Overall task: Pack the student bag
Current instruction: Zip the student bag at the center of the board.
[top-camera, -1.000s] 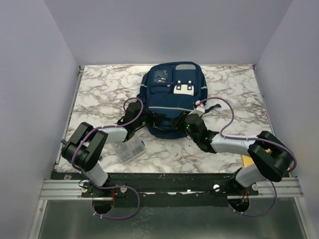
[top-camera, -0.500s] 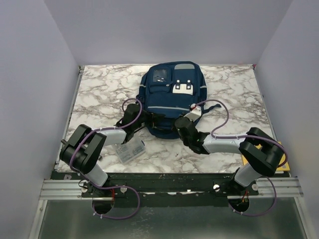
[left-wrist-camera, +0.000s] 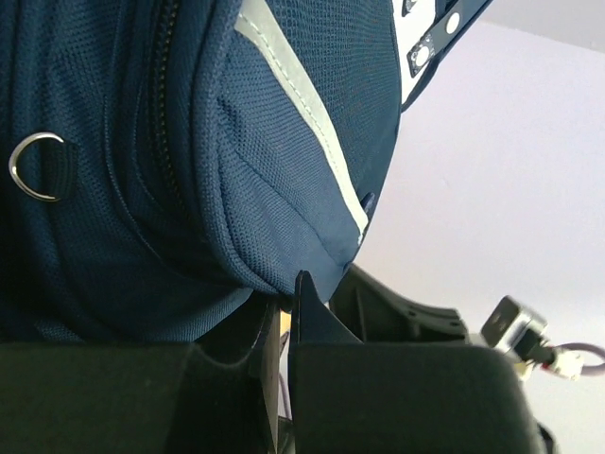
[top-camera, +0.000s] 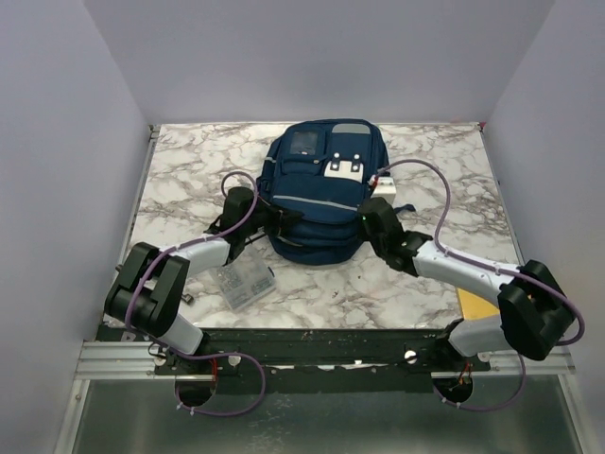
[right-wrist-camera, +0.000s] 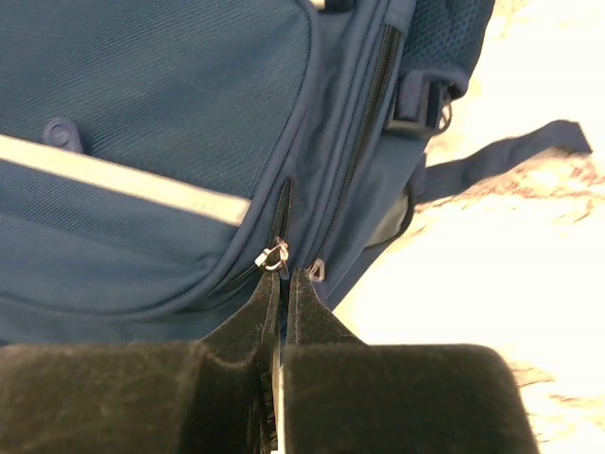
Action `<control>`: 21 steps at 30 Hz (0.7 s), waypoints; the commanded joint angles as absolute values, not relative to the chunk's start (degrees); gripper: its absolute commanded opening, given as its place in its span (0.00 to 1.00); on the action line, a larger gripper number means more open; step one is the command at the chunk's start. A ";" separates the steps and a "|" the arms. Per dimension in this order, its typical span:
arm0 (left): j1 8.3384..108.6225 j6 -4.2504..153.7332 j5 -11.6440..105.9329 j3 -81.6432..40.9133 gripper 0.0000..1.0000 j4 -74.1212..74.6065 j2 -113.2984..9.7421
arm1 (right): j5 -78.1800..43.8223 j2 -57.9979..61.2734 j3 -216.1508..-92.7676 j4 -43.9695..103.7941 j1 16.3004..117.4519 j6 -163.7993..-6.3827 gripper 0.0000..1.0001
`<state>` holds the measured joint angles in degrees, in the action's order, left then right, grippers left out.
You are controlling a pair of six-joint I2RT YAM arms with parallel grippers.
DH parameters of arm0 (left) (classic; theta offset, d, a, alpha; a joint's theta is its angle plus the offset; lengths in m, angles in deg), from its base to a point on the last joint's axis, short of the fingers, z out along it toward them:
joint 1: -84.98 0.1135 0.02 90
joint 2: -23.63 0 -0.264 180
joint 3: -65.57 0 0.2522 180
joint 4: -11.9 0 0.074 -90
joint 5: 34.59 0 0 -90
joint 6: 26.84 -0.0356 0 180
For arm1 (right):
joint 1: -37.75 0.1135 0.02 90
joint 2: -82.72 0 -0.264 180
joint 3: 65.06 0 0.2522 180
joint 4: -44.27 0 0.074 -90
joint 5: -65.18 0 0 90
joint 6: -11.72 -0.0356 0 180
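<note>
As the arms spread apart, left pincer (left-wrist-camera: 291, 286) and right pincer (right-wrist-camera: 284, 276), both closed, flank the student bag (top-camera: 321, 180).

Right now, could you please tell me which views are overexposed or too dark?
Right wrist: the marble table is blown out to near white, the student bag sharp. Left wrist: the left gripper is a black silhouette. Top external: evenly lit, sharp.

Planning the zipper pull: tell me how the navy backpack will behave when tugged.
Probably floppy: the student bag is soft mesh fabric, creasing above the left claw. It may slide on the smooth marble table rather than resist a tug.
</note>
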<state>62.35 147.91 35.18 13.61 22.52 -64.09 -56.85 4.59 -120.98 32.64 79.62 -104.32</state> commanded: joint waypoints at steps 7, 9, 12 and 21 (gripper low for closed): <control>65.45 141.13 35.80 12.60 0.00 19.06 -61.31 | -57.82 -3.29 -127.63 27.71 65.70 -75.57 0.00; 65.38 140.11 35.81 12.58 0.00 18.13 -61.03 | -59.78 -4.59 -124.88 37.95 65.70 -66.94 0.00; 65.04 139.67 35.53 12.82 0.00 17.57 -60.95 | -58.71 -5.44 -119.75 55.56 65.65 -55.49 0.00; 63.89 140.39 33.84 11.83 0.00 17.39 -62.04 | -65.21 -8.25 -127.50 42.44 64.76 -64.82 0.30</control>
<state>62.35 142.99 34.00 12.82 20.77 -63.88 -46.62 -8.72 -119.75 59.02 70.94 -57.76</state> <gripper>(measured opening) 0.034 0.082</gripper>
